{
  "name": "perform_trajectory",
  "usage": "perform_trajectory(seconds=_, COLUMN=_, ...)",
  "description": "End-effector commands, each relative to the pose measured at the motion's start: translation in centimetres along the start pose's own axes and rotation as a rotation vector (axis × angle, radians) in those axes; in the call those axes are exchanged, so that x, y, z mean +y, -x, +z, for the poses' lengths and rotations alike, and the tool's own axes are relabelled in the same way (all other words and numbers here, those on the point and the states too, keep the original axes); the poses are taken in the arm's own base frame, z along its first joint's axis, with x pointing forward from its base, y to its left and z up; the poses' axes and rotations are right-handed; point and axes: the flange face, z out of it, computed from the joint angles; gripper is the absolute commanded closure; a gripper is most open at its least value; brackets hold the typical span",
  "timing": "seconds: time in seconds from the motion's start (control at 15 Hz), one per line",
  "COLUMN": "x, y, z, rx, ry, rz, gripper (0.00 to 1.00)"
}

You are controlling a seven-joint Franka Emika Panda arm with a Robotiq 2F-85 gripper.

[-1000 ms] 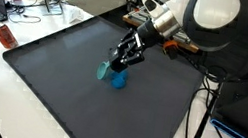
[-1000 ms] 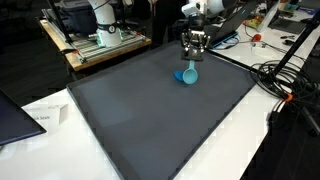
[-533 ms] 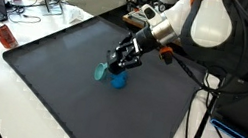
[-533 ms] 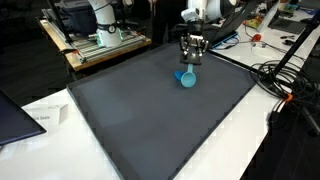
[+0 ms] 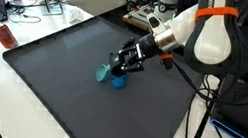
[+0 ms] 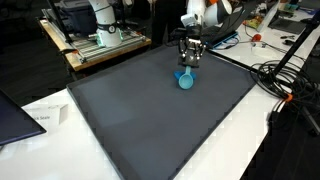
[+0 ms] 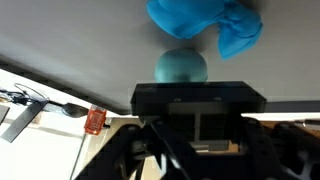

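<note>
Above the dark matte surface, a round teal scoop hangs near a crumpled blue cloth. Right above the scoop the gripper is half open, pinching its top. If the grip is shallow, the scoop could slip away.
</note>
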Motion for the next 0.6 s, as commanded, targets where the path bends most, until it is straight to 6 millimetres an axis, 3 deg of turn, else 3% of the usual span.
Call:
perform_trajectory(seconds=0.0, x=-0.3, y=-0.4, z=-1.4, rx=-0.024, ry=0.029, rz=0.026, gripper=0.72)
perform_trajectory(seconds=0.53, x=0.5, y=-2.8, z=-1.5, rx=-0.060, ry=0.081, rz=0.113, gripper=0.72)
